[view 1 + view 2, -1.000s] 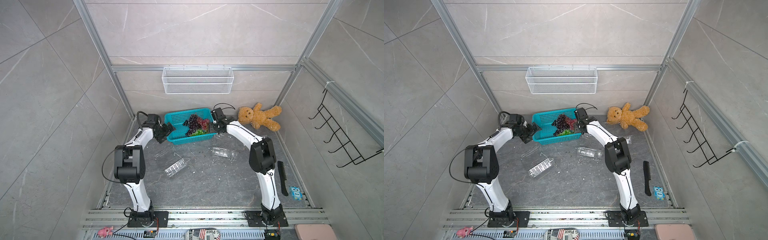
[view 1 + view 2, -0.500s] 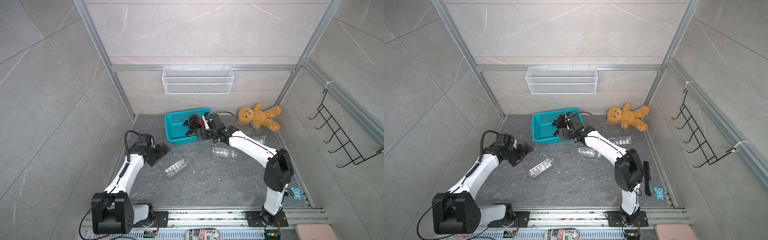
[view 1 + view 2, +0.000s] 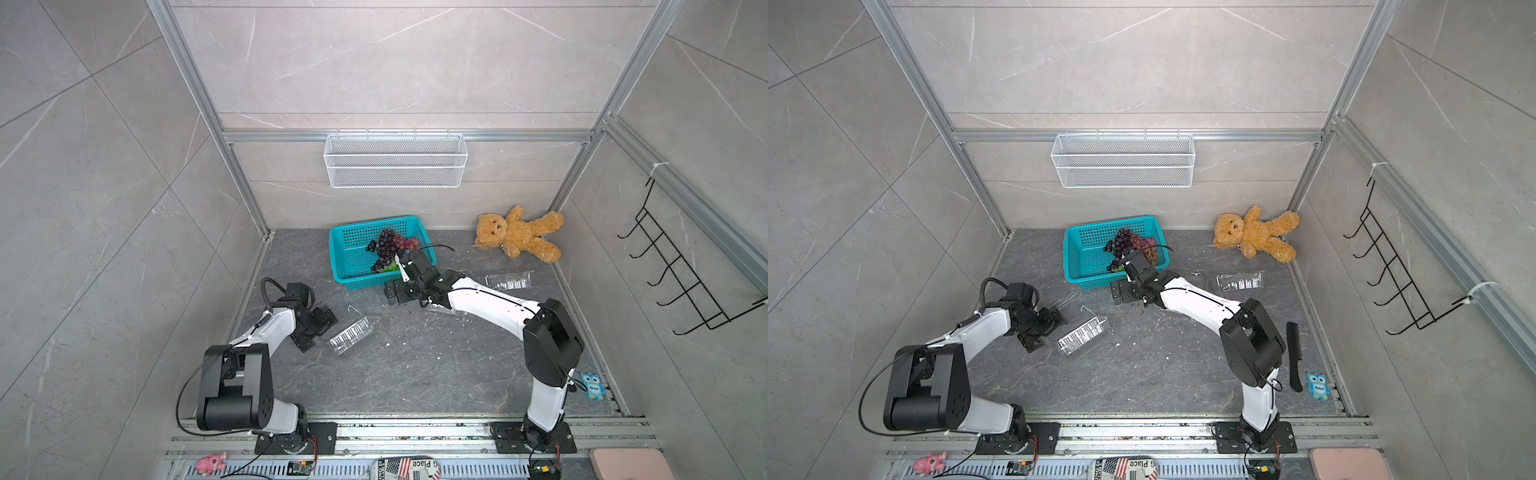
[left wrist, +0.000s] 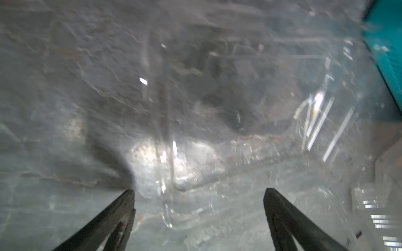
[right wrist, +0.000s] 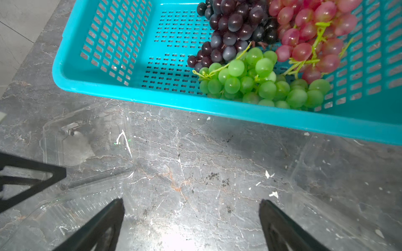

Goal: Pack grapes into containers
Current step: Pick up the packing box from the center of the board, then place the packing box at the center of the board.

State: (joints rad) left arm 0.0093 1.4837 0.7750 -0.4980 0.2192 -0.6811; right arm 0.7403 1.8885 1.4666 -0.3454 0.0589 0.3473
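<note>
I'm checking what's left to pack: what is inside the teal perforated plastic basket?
The teal perforated plastic basket holds three piled grape bunches: a dark purple-black bunch, a reddish-pink bunch and a bright green bunch. Anything beneath them is covered.

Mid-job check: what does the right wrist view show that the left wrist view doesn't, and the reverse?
Right wrist only: the grapes, purple, pink and green bunches lying in the basket, and the right gripper open over bare floor. Left wrist only: the left gripper open, with a blurred clear container in front of it. Both: a teal basket edge, the grey floor and clear plastic.
</note>
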